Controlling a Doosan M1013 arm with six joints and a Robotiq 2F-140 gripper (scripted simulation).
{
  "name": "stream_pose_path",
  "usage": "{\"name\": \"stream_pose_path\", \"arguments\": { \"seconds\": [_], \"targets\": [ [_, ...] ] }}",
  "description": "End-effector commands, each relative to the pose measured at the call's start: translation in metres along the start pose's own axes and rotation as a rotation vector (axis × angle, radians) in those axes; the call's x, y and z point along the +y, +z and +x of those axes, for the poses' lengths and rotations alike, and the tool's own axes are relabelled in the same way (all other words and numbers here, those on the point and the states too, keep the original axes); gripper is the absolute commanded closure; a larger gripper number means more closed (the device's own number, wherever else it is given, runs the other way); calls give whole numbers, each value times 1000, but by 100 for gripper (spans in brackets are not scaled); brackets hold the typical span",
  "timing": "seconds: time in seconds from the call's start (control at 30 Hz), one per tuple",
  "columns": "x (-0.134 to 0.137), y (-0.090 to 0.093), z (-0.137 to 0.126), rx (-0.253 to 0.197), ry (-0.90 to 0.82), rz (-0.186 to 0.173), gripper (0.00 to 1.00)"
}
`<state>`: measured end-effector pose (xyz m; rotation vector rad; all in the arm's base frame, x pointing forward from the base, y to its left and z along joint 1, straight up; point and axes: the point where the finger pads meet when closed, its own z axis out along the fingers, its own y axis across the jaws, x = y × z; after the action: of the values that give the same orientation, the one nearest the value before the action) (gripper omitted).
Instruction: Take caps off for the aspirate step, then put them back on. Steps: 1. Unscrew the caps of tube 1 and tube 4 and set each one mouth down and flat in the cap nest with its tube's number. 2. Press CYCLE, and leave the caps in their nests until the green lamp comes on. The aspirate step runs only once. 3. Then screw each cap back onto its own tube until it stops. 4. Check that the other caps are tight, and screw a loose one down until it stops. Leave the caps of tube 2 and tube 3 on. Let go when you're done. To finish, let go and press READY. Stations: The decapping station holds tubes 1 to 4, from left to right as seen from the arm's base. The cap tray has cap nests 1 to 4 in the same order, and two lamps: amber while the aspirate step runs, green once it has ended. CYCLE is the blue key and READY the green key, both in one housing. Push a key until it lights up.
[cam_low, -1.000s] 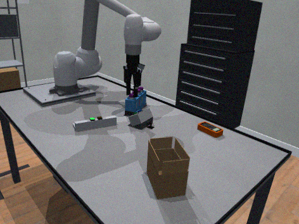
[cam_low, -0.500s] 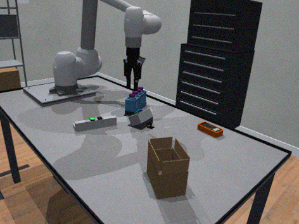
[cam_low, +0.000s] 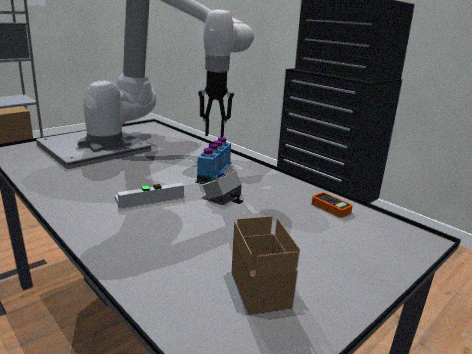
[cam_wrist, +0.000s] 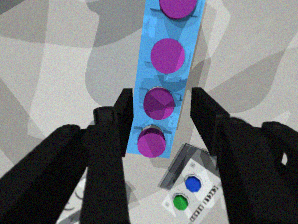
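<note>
The blue decapping station stands mid-table with four tubes, each with a purple cap on. In the wrist view the station runs up the frame, with caps near the fingers, and farther off. My gripper hangs well above the station, open and empty; its fingers straddle the row from above. The grey key housing sits just in front of the station, with the blue key and green key. The long grey cap tray shows a green lamp lit.
An open cardboard box stands near the table's front. An orange handheld meter lies at the right. A black drawer cabinet stands behind the table. The arm's base sits at the back left.
</note>
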<state>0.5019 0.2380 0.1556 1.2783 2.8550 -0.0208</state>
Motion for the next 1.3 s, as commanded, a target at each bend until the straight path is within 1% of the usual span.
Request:
{"name": "stream_pose_path", "arguments": {
  "seconds": [0.0, 0.07, 0.27, 0.47, 0.53, 0.73, 1.27],
  "targets": [
    [5, -1, 22, 16, -77, -7, 59],
    [7, -1, 36, 16, -77, -7, 59],
    [7, -1, 36, 16, -77, -7, 59],
    [7, 17, 36, 16, -77, -7, 59],
    [7, 17, 36, 16, -77, -7, 59],
    [7, 34, 37, 16, -77, -7, 59],
    [7, 38, 37, 16, -77, -7, 59]
  ]
}}
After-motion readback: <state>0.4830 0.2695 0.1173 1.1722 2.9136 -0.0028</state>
